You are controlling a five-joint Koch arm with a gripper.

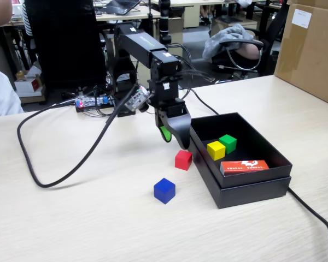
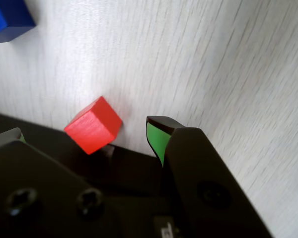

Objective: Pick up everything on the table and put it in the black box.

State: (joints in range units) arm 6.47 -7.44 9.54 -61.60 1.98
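Observation:
The red cube [image 1: 183,160] sits on the pale wood table [image 1: 71,224] just left of the black box [image 1: 251,189]. The blue cube [image 1: 164,190] lies nearer the front. The yellow cube [image 1: 216,150] and the green cube [image 1: 227,143] lie inside the box. My gripper [image 1: 175,139] is open and empty, hanging just above and behind the red cube. In the wrist view the red cube [image 2: 93,124] lies between my gripper's [image 2: 84,133] spread green-lined fingertips [image 2: 156,138], touching neither. The blue cube [image 2: 7,20] shows at the top left.
A flat orange-red packet [image 1: 244,166] lies in the box's near end. A thick black cable [image 1: 54,180] loops over the table's left half, and another runs past the box's front right. A big brown carton [image 1: 311,49] stands at the back right.

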